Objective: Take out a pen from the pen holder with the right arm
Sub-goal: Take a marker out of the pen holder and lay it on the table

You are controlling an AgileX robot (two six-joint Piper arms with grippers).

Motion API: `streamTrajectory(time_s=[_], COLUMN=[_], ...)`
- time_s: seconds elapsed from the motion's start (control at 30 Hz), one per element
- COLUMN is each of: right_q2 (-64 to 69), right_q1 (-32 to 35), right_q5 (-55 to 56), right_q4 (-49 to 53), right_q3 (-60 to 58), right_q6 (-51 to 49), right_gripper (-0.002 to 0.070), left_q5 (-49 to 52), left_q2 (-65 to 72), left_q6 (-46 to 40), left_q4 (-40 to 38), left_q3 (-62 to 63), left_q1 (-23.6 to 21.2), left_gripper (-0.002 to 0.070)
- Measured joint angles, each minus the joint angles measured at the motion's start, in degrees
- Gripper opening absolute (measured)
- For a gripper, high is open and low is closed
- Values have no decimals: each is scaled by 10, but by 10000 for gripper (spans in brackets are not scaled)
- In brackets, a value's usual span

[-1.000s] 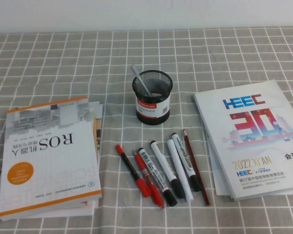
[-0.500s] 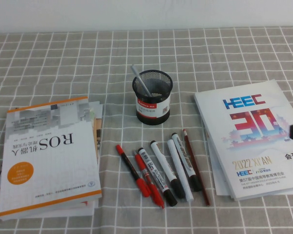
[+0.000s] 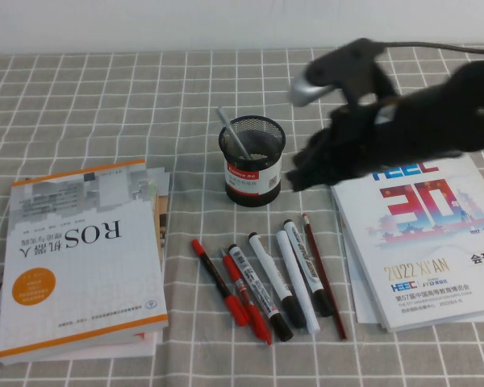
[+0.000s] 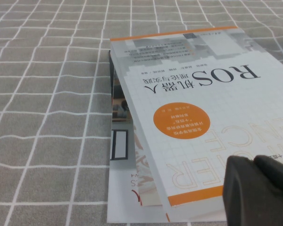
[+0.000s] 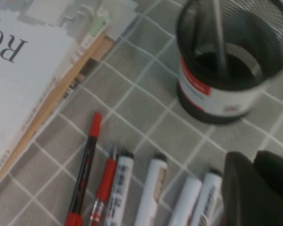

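- Right gripper (image 5: 253, 165), claw pressed together and empty, hangs just beside the mesh pen holder (image 3: 252, 173).
- Grey pen (image 3: 234, 133) leans inside that holder.
- Left gripper (image 4: 253, 165), claw pressed together, off the near side of the "ROS" book (image 4: 193, 108).
- Magazine (image 3: 419, 242) reads "HEEC 30", "2022 XI'AN".

The black wire-mesh metal pen holder (image 3: 262, 161) stands on matt woven cloth (image 3: 105, 105), beside a glossy paper magazine cover (image 3: 423, 242).
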State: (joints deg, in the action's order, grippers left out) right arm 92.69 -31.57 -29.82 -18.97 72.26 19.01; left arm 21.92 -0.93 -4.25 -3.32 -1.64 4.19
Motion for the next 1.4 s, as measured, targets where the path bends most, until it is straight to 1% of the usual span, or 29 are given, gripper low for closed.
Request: streamTrajectory(time_s=[0.1, 0.3, 0.37, 0.43, 0.5, 0.6, 0.73, 0.9, 1.13, 1.4], right_q2=[46, 119, 141, 159, 174, 196, 218, 239, 252, 254], right_q1=[-21, -48, -49, -49, -49, -49, -51, -51, -51, -62], right_q5=[4, 53, 85, 127, 166, 225, 298, 357, 406, 412], right_q4=[16, 23, 23, 23, 23, 23, 25, 29, 31, 33], right_q3=[51, 114, 121, 124, 124, 124, 124, 124, 125, 128], right_q6=[15, 59, 61, 63, 66, 74, 77, 77, 77, 77], right_gripper=[65, 265, 316, 358, 382, 400, 405, 405, 405, 405], left_q5=[0, 0, 0, 0, 0, 0, 0, 0, 0, 0], left_q2=[0, 0, 0, 0, 0, 0, 0, 0, 0, 0], left_q6=[0, 0, 0, 0, 0, 0, 0, 0, 0, 0], left_q4=[0, 0, 0, 0, 0, 0, 0, 0, 0, 0], left_q3=[0, 0, 0, 0, 0, 0, 0, 0, 0, 0], left_q1=[0, 0, 0, 0, 0, 0, 0, 0, 0, 0], left_gripper=[-4, -4, -4, -4, -4, -4, -4, -4, -4, -4])
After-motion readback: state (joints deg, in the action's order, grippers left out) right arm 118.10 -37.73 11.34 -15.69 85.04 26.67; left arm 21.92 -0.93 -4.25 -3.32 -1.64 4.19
